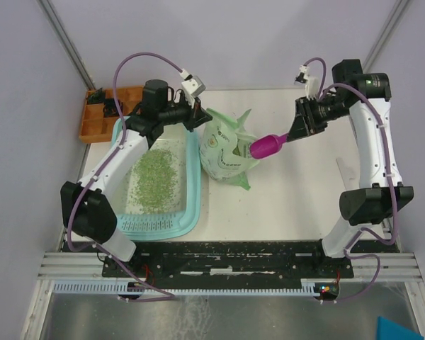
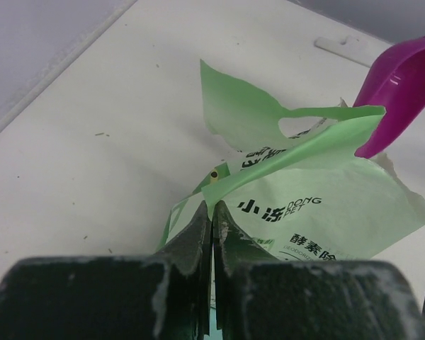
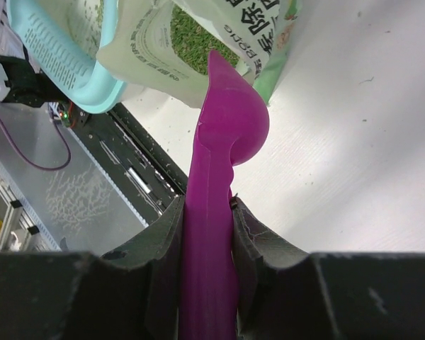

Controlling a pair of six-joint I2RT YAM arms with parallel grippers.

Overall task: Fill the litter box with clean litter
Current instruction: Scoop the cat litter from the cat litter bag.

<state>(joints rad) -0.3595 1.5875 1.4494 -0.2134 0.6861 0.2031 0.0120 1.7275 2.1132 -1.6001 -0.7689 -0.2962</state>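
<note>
The litter box is a large light-teal plastic tray, rectangular with rounded corners and a raised rim. It lies flat on the left part of the table, its long sides running from the far edge toward the near edge and turned a little askew. Its perforated grate strip forms the short end close to the near edge. The clean litter, small loose green granules, lies in a thin, patchy scatter over the pale floor of the box, thickest around the middle.

Robotics lab cell — bare grey walls, aluminium rails.
</note>
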